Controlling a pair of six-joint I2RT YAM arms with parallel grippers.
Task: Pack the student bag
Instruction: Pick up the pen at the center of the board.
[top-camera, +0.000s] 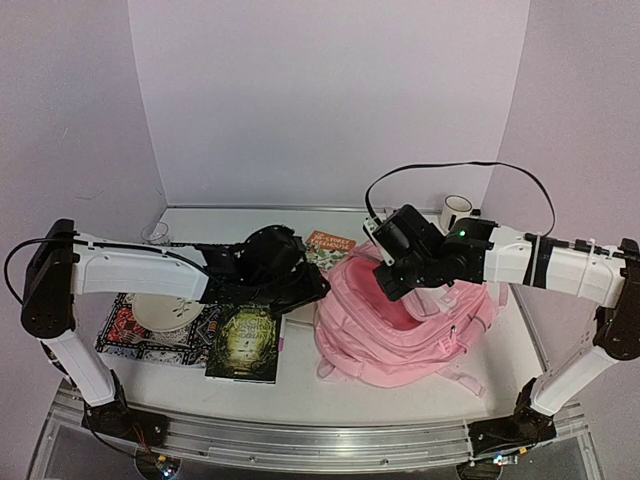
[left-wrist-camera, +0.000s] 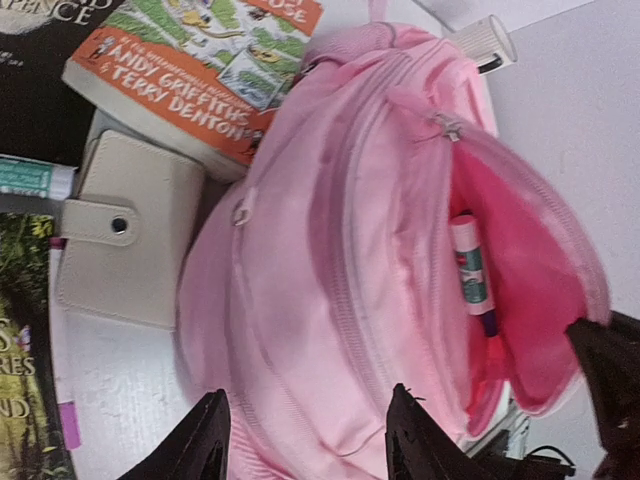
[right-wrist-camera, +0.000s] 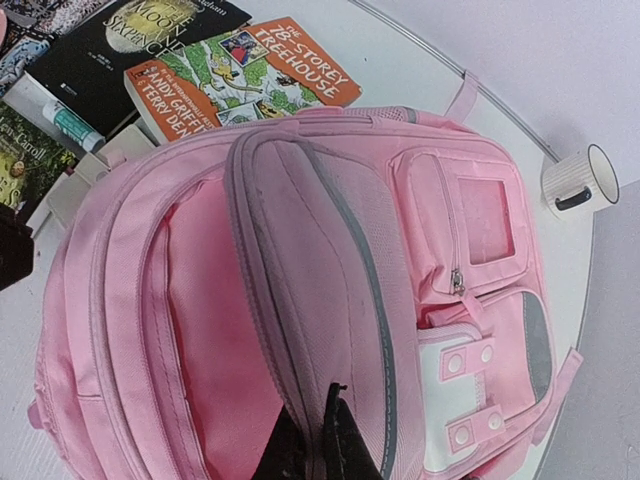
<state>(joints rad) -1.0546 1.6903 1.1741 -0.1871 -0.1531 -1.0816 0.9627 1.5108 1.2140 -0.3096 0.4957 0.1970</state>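
Left gripper (left-wrist-camera: 310, 445) fingers apart, nothing between them, hovering over the student bag (left-wrist-camera: 330, 260) on the bench (top-camera: 400, 398); left arm (top-camera: 140, 270) stretched level toward centre. Right gripper (right-wrist-camera: 322, 440) pinched together on the bag's flap edge, right arm (top-camera: 550, 260) angled down. Only the left wrist view shows the glue stick (left-wrist-camera: 470, 272) in the open compartment, ahead-right of the left gripper.

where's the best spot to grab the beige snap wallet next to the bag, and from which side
Likely from straight above, pinching the beige snap wallet across its end facing the white table. It lies flat with the snap tab up; the pink backpack bulges against one long side and the orange Treehouse book crowds the far end.
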